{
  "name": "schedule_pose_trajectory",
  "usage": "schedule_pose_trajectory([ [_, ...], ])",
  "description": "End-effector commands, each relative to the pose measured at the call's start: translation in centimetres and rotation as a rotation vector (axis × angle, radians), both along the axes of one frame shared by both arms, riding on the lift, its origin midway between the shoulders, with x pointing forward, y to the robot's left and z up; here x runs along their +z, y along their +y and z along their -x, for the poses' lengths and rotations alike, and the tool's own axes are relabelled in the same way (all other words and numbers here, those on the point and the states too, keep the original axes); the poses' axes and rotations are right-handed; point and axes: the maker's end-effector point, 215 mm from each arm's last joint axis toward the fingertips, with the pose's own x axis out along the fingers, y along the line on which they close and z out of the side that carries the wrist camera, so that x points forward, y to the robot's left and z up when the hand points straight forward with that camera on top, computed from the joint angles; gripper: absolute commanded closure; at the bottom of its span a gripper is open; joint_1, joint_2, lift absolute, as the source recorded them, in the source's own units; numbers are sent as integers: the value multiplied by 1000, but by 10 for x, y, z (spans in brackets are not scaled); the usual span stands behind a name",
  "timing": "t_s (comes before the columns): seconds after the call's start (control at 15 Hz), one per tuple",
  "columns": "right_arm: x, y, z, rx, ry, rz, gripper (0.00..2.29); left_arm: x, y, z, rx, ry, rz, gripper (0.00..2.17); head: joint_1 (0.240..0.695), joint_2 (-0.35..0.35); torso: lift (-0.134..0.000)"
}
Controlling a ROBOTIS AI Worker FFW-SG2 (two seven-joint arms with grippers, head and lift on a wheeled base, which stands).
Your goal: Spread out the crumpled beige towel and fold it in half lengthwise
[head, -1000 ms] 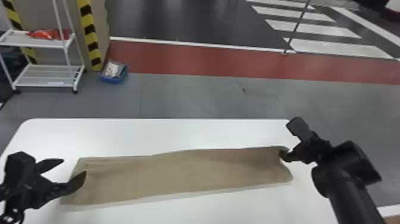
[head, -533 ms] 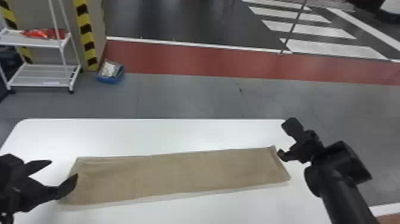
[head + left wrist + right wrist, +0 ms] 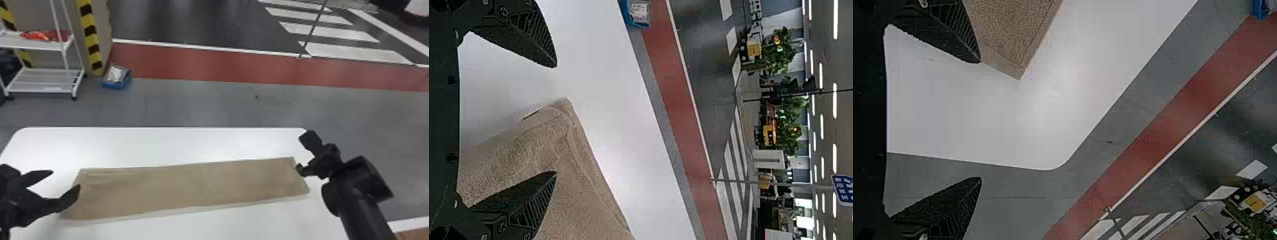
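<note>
Stretching under everything, the floor (image 3: 207, 105) is grey, with a red band (image 3: 223, 68) running left to right farther away and white stripes (image 3: 354, 52) on dark ground at the far right. Nearer stands the white desk (image 3: 191, 143), its far corners rounded. At the far left, past the desk, a white rack (image 3: 41, 91) stands beside yellow-and-black striped tape (image 3: 91, 30). The beige towel (image 3: 191, 185) lies on the desk as a long, flat strip running left to right, doubled over lengthwise, with a thin paler margin along its near edge. Light creases mark its left end, and its right end looks smoother.

At the towel's left end, the left end effector (image 3: 66, 180) is spread wide, one finger overlapping the cloth in the view; whether they touch, I cannot tell. At the right end, the right end effector (image 3: 301, 153) is also wide, with nothing between its fingers; one finger is close by the towel's end, the other farther out toward the desk's far right corner. Smaller still, a blue tray (image 3: 113, 85) holding a pale packet (image 3: 115, 73) sits on the floor near the rack, and red packaging (image 3: 44, 35) lies on the rack's upper shelf.
</note>
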Motion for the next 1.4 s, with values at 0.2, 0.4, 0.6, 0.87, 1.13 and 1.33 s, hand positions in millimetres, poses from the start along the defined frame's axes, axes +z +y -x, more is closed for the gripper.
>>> schedule_pose_trajectory([
  [0.2,-7,2,14,3,0,-7,39,-4,2,-20,37,91,9,245,695,-218,0],
  [0.4,-13,-1,24,2,-1,-17,39,-19,6,-31,63,204,29,333,695,-214,0],
  [0.6,-16,-10,31,-8,0,-22,39,-26,-7,-30,35,225,13,417,695,-219,0],
  [0.87,-22,-8,34,-10,5,-36,39,-30,-13,-29,26,236,11,515,695,-238,0],
  [1.13,-25,-16,41,-24,13,-36,39,-35,-24,-25,7,246,19,842,695,-250,0],
  [1.33,-28,-22,46,-34,19,-37,39,-37,-31,-24,-1,244,21,842,695,-263,0],
])
